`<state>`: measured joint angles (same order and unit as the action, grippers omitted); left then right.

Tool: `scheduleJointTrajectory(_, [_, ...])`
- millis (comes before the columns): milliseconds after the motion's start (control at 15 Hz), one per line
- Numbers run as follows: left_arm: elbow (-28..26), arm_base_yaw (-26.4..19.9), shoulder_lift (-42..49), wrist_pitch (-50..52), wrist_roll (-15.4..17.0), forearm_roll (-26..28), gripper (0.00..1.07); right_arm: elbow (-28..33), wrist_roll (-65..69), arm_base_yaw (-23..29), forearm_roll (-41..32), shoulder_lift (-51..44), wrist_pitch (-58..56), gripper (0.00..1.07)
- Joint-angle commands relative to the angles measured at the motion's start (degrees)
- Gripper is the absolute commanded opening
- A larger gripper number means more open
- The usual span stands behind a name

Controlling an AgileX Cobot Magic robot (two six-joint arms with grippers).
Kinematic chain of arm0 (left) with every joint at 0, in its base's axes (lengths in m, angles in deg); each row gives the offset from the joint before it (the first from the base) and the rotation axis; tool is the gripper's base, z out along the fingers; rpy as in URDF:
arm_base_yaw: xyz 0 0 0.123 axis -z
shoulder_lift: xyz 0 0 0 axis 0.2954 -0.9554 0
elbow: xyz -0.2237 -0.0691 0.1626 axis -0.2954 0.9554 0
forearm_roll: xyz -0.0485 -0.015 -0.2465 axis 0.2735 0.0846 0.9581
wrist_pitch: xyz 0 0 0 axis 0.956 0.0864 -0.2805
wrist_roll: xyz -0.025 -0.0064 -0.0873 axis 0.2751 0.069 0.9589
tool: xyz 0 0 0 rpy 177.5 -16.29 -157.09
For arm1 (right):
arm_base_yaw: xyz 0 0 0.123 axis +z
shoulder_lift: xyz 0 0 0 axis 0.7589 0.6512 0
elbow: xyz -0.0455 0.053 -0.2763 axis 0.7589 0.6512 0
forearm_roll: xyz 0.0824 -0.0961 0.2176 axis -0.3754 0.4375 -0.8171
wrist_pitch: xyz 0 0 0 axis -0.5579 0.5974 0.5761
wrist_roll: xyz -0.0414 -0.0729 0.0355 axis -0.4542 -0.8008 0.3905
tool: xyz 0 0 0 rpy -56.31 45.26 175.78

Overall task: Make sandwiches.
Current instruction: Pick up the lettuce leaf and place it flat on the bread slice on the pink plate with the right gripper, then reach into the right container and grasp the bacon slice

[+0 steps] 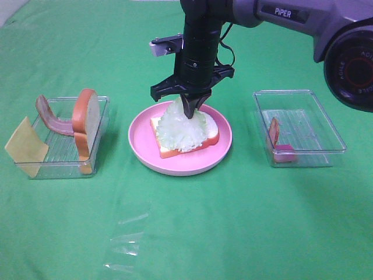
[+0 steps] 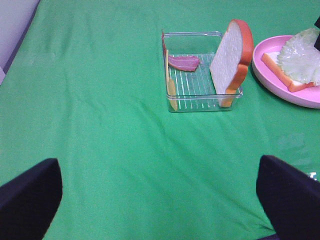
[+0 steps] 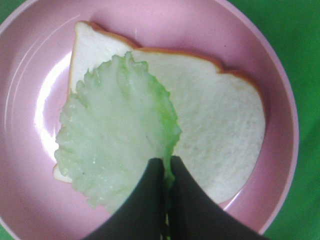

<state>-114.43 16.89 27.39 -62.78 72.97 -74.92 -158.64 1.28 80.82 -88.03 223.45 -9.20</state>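
A white bread slice (image 1: 211, 137) (image 3: 220, 135) with orange crust lies flat on the pink plate (image 1: 224, 153) (image 3: 150, 20). Pale green lettuce (image 1: 182, 133) (image 3: 115, 145) rests on it, one edge lifted. My right gripper (image 1: 191, 108) (image 3: 166, 167) hangs over the plate, shut on that lettuce edge. In the left tray (image 1: 100, 105) (image 2: 200, 97) a second bread slice (image 1: 86, 119) (image 2: 232, 55) stands upright beside a bacon strip (image 1: 51, 118) (image 2: 184, 62) and a yellow cheese square (image 1: 24, 147) (image 2: 171, 82). My left gripper (image 2: 160, 200) is open over bare green cloth, short of that tray.
A clear tray (image 1: 309, 96) at the right holds a small reddish piece (image 1: 275, 133) and a pink bit. Crumpled clear film (image 1: 125, 239) lies on the cloth near the front. The table's left edge (image 2: 15, 30) shows in the left wrist view.
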Motion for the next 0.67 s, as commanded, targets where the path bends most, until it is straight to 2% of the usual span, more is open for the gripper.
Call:
scheduleJointTrajectory(67, [0.1,-0.1,0.0,0.2,0.0,0.5,0.98,0.1,-0.5,-0.1,-0.6,0.2,0.5,0.0])
scheduleJointTrajectory(200, [0.1,-0.1,0.0,0.2,0.0,0.5,0.98,0.1,-0.5,-0.1,-0.8,0.2,0.8,0.01])
scheduleJointTrajectory(267, [0.1,-0.1,0.0,0.2,0.0,0.5,0.98,0.1,-0.5,-0.1,-0.7,0.2,0.9,0.13])
scheduleJointTrajectory(333, [0.1,-0.1,0.0,0.2,0.0,0.5,0.98,0.1,-0.9,-0.1,0.6,0.1,-0.1,0.73])
scheduleJointTrajectory(400, [0.1,-0.1,0.0,0.2,0.0,0.5,0.98,0.1,-1.6,-0.1,0.6,-0.5,-1.5,0.94])
scheduleJointTrajectory(467, [0.1,-0.1,0.0,0.2,0.0,0.5,0.98,0.0,-2.9,-0.1,0.5,-1.7,-2.3,0.98])
scheduleJointTrajectory(667, [0.1,-0.1,0.0,0.2,0.0,0.5,0.98,-1.1,-3.2,-0.1,0.7,-4.5,-2.8,0.98])
